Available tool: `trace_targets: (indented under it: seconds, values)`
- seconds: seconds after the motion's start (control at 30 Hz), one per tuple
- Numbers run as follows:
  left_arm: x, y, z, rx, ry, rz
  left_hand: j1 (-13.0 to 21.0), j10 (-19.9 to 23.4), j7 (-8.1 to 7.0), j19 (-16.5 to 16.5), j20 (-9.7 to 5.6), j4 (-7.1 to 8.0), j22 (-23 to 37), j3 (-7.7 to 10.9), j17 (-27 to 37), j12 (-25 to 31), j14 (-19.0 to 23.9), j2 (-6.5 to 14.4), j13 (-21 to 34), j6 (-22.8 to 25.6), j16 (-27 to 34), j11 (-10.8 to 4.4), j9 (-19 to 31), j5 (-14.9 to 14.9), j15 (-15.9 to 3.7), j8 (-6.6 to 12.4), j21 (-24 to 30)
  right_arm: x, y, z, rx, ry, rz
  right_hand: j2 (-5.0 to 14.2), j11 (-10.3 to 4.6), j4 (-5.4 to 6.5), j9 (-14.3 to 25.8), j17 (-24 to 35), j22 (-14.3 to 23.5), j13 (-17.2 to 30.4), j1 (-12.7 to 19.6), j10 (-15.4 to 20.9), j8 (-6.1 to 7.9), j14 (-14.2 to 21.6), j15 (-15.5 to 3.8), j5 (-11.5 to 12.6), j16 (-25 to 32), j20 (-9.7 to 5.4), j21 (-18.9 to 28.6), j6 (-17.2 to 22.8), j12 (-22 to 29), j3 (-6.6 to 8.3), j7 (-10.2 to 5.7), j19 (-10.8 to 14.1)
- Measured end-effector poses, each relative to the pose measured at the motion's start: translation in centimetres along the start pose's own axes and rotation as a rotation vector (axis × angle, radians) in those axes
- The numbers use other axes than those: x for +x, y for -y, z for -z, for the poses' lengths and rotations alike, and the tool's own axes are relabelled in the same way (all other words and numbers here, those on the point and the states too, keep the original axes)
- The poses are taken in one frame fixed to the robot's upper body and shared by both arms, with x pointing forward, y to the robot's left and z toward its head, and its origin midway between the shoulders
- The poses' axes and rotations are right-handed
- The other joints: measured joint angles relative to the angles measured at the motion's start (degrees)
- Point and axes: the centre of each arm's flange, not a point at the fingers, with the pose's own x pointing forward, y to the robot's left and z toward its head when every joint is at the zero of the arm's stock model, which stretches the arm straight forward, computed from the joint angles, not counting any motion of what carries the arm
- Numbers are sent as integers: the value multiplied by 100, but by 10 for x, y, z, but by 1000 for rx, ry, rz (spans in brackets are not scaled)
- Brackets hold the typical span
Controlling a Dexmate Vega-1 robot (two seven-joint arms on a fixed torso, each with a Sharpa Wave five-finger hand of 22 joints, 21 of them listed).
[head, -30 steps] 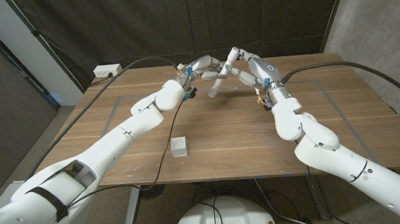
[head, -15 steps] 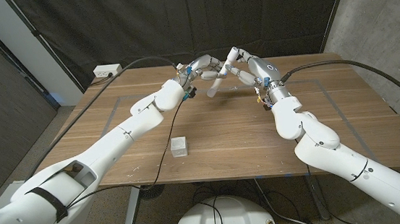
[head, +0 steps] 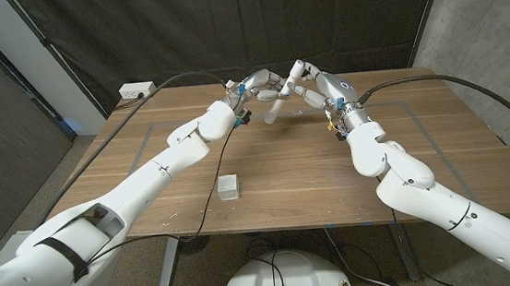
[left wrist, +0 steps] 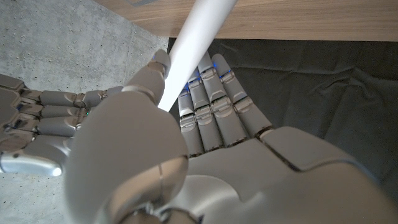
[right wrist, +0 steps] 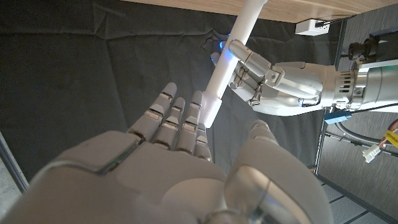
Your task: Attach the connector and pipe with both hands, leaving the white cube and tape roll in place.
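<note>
Looked almost the same as half a second before: only the right hand's fingers closed a little. Left hand [head: 259, 86] and right hand [head: 315, 87] met up high over the far middle of the brown wooden counter [head: 295, 172]. Left hand wrapped tight around the long white plastic pipe [left wrist: 189, 46], thumb pressed on it. Pipe also seen slanting down between both hands [head: 273, 111]. Right hand fingers [right wrist: 177, 121] reached along the pipe's end and touched it; could not tell if gripping, and could not make out the connector. Small white cube [head: 229, 186] sat near the front edge, well apart. Black curtain [head: 226, 25] hung behind. White power strip [head: 137, 90] lay at the far left corner.
</note>
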Motion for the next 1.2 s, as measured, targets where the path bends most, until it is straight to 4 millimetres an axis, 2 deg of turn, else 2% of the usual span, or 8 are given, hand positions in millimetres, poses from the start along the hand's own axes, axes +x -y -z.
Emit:
trace_targets:
  seconds: [0.2,0.47,0.6,0.77,1.13,1.2]
  values:
    - [1,0,-1,0,2,2,0,0,0,0,0,0,0,0,0,0,-1,0,27,0,0,0,1,0,-1,-20,0,0,0,1,5,-3,-3,7,-44,16,0,0,0,0,-53,-147,0,0,0,0,-46,-23,-27,0,-85,16,0,-24]
    - [2,2,-2,4,5,8,0,1,1,0,0,0,0,0,13,0,-8,0,27,-1,0,1,2,-7,-9,-14,0,-1,-1,3,13,-7,-3,-23,23,-1,0,0,-1,0,-83,-272,-2,-1,0,0,-46,-22,-27,0,-166,33,0,-22]
    - [2,2,-2,5,4,11,0,2,1,0,0,0,0,0,29,0,-9,0,27,-2,0,2,1,-9,-9,-12,0,-2,0,5,17,-9,1,-45,57,-8,3,0,-1,0,-106,-308,-150,-56,12,0,-67,-21,-71,0,-191,40,0,-22]
    - [2,2,-3,6,2,12,0,-1,3,0,0,0,0,0,28,-17,-9,0,27,-3,0,-1,-4,-9,-9,2,0,-3,2,6,23,-8,14,-68,-14,-8,26,0,-1,0,-129,-440,-223,-56,12,0,-67,-21,-71,0,-265,39,0,-22]
    - [2,4,-4,11,3,15,0,-11,-2,0,0,0,0,0,24,3,-9,0,21,2,-22,-11,2,-2,-9,8,0,-7,9,7,32,-5,56,-93,-123,-96,39,0,27,15,-104,-615,-307,-128,84,0,-89,-19,-111,32,-328,62,1,-65]
    - [2,4,-4,11,3,16,0,-11,-3,0,0,0,0,0,24,2,-9,0,22,3,-23,-11,4,-1,-9,9,0,-7,9,6,33,-3,61,-93,-104,-106,39,8,27,19,-103,-678,-308,-163,78,0,-110,-19,-141,64,-350,72,-5,-65]
